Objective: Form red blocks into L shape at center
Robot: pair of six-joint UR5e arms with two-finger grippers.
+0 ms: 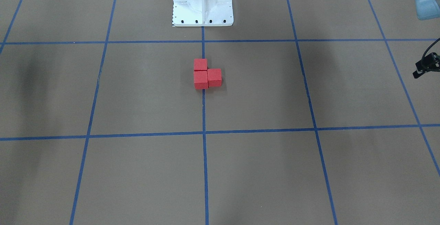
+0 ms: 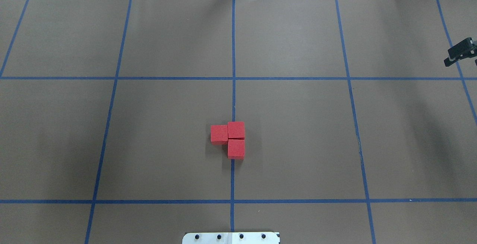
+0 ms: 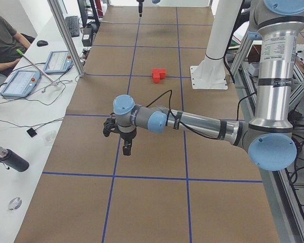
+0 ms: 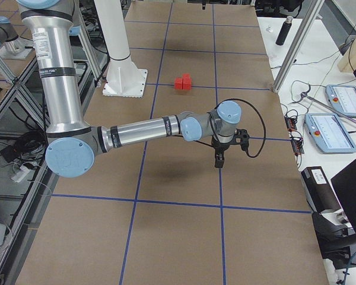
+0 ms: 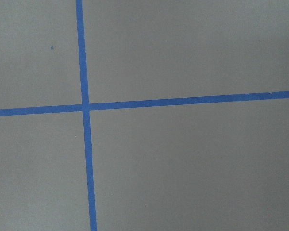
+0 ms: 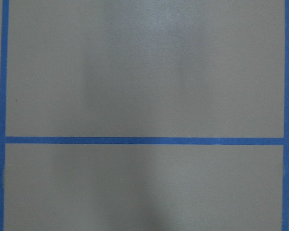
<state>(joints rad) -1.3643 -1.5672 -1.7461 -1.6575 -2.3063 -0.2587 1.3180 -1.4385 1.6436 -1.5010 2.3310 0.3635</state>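
Three red blocks (image 2: 236,130) lie touching in an L shape at the center (image 2: 233,102), on the middle blue tape line. They also show in the front-facing view (image 1: 201,80) and small in both side views (image 3: 158,75) (image 4: 183,82). My left gripper (image 3: 126,150) hangs over the table far to the left of the blocks. My right gripper (image 4: 218,163) hangs far to their right. Neither holds a block, and I cannot tell whether they are open or shut. Only a black part of my right gripper shows at the edge of the top view. Both wrist views show only bare brown paper and tape.
The white robot base (image 1: 202,5) stands behind the blocks. Side benches carry tablets (image 3: 20,83) (image 4: 329,130) and a dark bottle (image 3: 11,159). A seated person (image 3: 2,40) is at the left bench. Metal posts (image 4: 293,47) stand at the table's edge.
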